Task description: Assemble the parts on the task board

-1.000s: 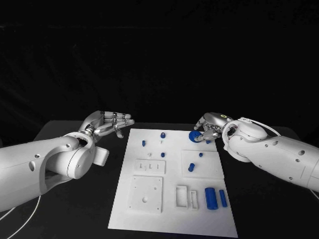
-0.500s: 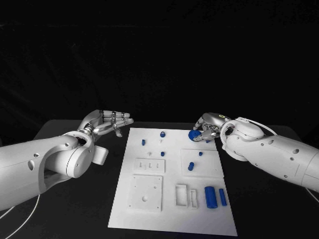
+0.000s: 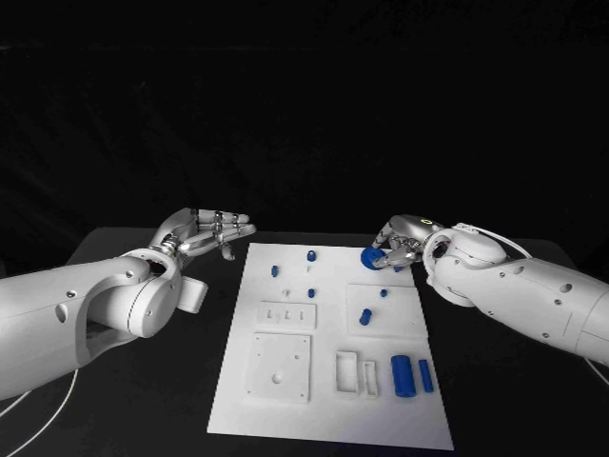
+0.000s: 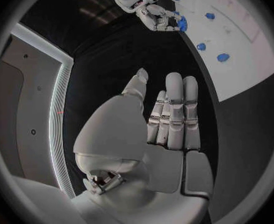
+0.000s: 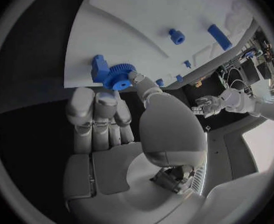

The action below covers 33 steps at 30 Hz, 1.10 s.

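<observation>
board [image 3: 335,381]: smooth matt white plastic
gear [image 5: 119,76]: blue toothed plastic
hands [image 5: 112,114]: silvery satin metal
table [image 3: 154,400]: matt black

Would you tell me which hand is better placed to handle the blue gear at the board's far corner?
The right hand: its fingertips already touch the blue gear. The left hand hovers open off the task board.

Glossy white rounded arm shells, dark screw holes; silver segmented left robot hand [image 3: 208,231] and right robot hand [image 3: 400,244]; white cables.

right hand [image 5: 121,134], fingers [image 5: 106,107] touching blue gear [image 5: 119,76]
</observation>
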Available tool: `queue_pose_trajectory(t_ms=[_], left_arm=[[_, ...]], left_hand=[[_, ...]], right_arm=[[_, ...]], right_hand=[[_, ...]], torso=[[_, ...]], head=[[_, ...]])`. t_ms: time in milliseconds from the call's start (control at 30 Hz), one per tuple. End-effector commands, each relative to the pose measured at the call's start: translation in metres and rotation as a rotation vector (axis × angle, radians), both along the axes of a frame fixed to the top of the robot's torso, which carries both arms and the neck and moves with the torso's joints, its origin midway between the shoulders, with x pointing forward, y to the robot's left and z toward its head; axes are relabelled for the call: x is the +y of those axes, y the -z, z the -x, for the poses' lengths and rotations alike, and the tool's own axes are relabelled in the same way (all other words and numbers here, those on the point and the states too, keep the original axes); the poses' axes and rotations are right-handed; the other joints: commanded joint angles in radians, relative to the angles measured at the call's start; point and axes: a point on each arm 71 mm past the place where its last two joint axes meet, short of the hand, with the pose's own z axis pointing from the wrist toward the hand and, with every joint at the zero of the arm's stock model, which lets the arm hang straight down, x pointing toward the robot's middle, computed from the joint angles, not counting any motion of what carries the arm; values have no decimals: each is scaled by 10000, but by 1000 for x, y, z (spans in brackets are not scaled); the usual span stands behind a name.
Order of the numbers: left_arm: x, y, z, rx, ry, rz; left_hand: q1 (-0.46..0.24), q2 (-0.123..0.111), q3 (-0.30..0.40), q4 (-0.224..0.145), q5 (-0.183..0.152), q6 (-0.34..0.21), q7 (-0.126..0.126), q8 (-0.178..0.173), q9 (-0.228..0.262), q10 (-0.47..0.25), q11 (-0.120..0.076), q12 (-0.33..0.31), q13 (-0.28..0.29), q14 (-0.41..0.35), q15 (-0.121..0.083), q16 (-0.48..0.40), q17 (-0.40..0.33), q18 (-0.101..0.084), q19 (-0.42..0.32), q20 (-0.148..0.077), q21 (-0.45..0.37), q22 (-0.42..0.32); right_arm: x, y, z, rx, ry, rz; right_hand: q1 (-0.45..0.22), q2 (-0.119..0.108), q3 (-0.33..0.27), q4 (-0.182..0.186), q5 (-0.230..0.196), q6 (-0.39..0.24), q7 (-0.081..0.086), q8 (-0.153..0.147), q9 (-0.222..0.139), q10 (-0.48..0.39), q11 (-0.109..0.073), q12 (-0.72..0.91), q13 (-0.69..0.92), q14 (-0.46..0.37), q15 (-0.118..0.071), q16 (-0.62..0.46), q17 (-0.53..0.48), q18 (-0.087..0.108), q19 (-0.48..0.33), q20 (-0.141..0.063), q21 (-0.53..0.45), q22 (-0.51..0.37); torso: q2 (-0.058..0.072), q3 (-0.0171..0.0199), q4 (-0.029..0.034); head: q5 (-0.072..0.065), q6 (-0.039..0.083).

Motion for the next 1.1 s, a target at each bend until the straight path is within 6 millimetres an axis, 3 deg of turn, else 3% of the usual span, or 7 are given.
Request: queue_pose_trajectory(t_ms=[33,433,533,733,833,967,1100], left_arm=[[-2,-2,0,-50,164,72],[-3,-2,0,-32,178,66],[-3,-2,0,-31,183,66],[-3,-2,0,-27,188,62],[-3,-2,0,-27,193,62],[-3,-2,0,-24,196,61],[-3,-2,0,-28,192,61]], left_hand=[[11,-71,-23,21,-65,-74,19,17,3,-51,11,41,13,35,-44,62,7,12,-24,-18,56,-11],[43,-110,21,94,-87,-79,17,18,4,-60,11,40,13,37,-45,64,5,11,-28,-18,72,-42],[43,-110,21,94,-87,-79,17,18,4,-60,11,40,13,37,-45,64,5,11,-28,-18,72,-42],[43,-110,21,94,-87,-79,17,18,4,-60,11,40,13,37,-45,64,5,11,-28,-18,72,-42],[62,-99,21,86,-87,-72,13,20,5,-55,7,40,12,40,-48,65,4,10,-28,-21,82,-56],[62,-99,21,86,-87,-72,13,20,5,-55,7,40,12,40,-48,65,4,10,-28,-21,82,-56],[62,-99,21,86,-87,-72,13,20,5,-55,7,40,12,40,-48,65,4,10,-28,-21,82,-56]], right_arm=[[0,2,0,180,-77,63],[2,9,0,384,-118,190],[3,11,1,369,-134,199],[5,11,2,258,-128,291],[5,11,2,165,-86,327],[6,7,3,-160,-10,271],[10,2,6,-588,5,191]], right_hand=[[-20,-21,40,-47,-57,-2,16,16,6,-18,-44,-55,-15,22,9,23,12,34,586,5,3,13],[3,27,337,-238,-204,222,-33,19,19,-13,-76,-27,-4,30,-9,24,64,8,590,-7,-6,81],[8,105,657,-289,-598,591,-130,31,58,0,-136,-4,16,27,-44,11,72,-22,592,-35,2,110],[-93,105,1010,-305,-742,1021,-264,16,103,33,-227,8,38,36,-113,-12,94,-111,596,-115,-6,148],[-80,138,1173,-333,-754,1127,-292,15,107,39,-247,8,48,39,-131,-28,97,-136,596,-137,-21,156],[-204,116,1519,-386,-316,1201,-311,18,109,61,-271,16,65,42,-151,-40,109,-157,603,-164,-33,167],[-278,110,1625,-420,-259,1234,-320,18,116,84,-282,21,76,46,-161,-43,122,-160,607,-177,-35,175]], torso=[[2,-11,-4],[2,-3,1],[6,-2,1],[1,-7,-2],[8,-10,4],[12,-10,15],[2,-12,9]], head=[[-10,-7],[16,-37],[19,-51],[18,-53],[22,-47],[15,-32],[56,-57]])
